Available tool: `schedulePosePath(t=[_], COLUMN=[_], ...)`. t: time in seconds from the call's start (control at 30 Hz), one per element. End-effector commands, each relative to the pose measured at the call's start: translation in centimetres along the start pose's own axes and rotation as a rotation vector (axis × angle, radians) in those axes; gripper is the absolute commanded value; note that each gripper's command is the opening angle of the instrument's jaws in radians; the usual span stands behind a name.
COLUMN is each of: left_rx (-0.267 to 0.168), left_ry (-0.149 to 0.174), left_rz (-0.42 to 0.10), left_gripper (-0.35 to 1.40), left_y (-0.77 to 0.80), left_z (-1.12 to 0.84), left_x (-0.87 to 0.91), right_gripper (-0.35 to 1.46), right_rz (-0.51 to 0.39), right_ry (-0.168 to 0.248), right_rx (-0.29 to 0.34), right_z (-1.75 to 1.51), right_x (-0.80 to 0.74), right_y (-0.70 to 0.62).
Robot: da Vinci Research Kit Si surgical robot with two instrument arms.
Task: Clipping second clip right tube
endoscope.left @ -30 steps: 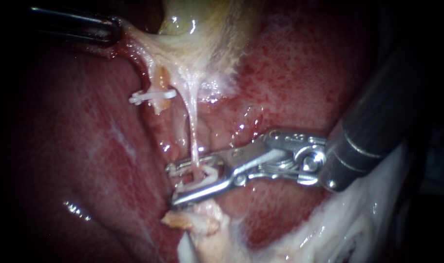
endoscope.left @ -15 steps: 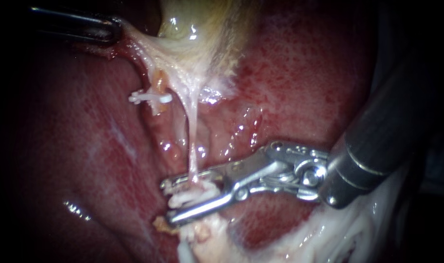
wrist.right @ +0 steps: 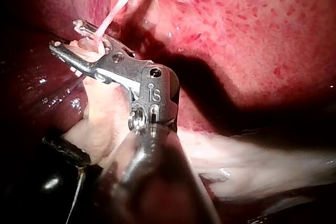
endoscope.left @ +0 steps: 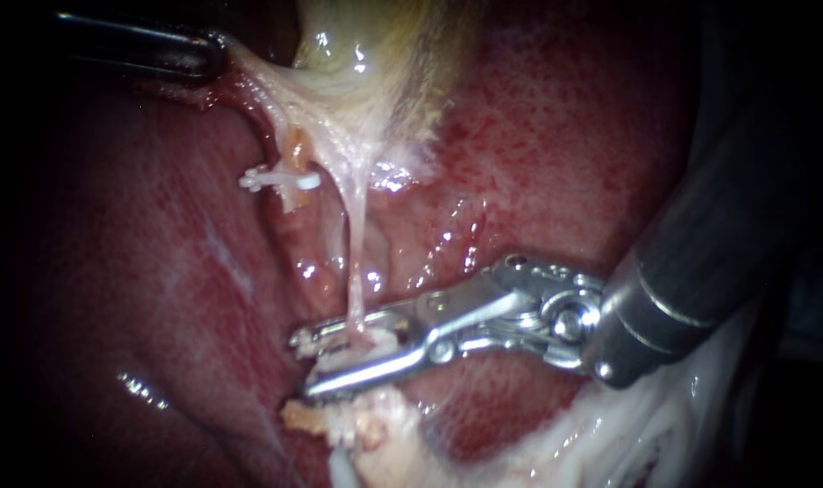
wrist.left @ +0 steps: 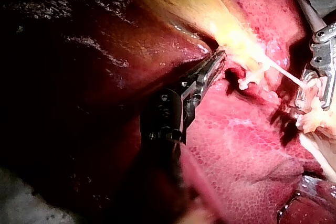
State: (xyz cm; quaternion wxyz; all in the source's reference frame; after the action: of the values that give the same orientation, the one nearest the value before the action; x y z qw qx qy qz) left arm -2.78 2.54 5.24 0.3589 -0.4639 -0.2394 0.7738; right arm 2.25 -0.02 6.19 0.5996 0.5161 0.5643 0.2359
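The right tube (endoscope.left: pixel 357 262) is a thin pale strand running down from the gallbladder (endoscope.left: pixel 375 54). My right instrument (endoscope.left: pixel 304 366) comes in from the right, its metal jaws still open, with a white clip (endoscope.left: pixel 361 354) between them around the tube's lower end. In the right wrist view the tube (wrist.right: pixel 113 11) enters the open jaws of that instrument (wrist.right: pixel 65 35). The left tube (endoscope.left: pixel 294 149) carries a white clip (endoscope.left: pixel 280 181). My left instrument (endoscope.left: pixel 214 52) holds pale tissue at the gallbladder's edge, stretching it; the left wrist view shows the left instrument (wrist.left: pixel 218 56) with its jaws shut on that tissue.
Red liver (endoscope.left: pixel 158 271) lies on both sides of the tubes. Whitish fatty tissue (endoscope.left: pixel 628 434) sits under the right instrument's shaft, and a frayed pale stump (endoscope.left: pixel 357 425) lies just below its jaws. In the left wrist view the right instrument (wrist.left: pixel 315 87) stands beyond the clipped left tube.
The right instrument's jaws have closed only slightly around the tube, and the clip is not yet pressed shut. They have slid slightly leftward along the tissue. The left instrument holds still.
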Motion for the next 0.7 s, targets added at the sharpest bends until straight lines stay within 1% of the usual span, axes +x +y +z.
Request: schedulePosePath(t=[0.03,0.13,0.2,0.43,0.7], left_rx=[0.0,0.0,0.0,0.0,0.0], left_ry=[0.0,0.0,0.0,0.0,0.0], left_rz=[0.0,0.0,0.0,0.0,0.0], left_gripper=[-0.35,-0.35,-0.35,-0.35,-0.35], left_y=[0.0,0.0,0.0,0.0,0.0], left_z=[0.0,0.0,0.0,0.0,0.0], left_x=[0.0,0.0,0.0,0.0,0.0], right_gripper=[0.07,-0.21,-0.35,-0.35,-0.35], right_rz=[0.007,0.025,0.031,0.06,0.06], right_ry=[-0.001,-0.005,-0.008,-0.011,-0.015], right_rx=[0.0,0.006,0.011,0.014,0.019], right_z=[-0.01,-0.03,-0.04,-0.04,-0.05], right_x=[0.0,-0.01,-0.02,-0.04,-0.05], right_y=[-0.01,-0.02,-0.03,-0.03,-0.03])
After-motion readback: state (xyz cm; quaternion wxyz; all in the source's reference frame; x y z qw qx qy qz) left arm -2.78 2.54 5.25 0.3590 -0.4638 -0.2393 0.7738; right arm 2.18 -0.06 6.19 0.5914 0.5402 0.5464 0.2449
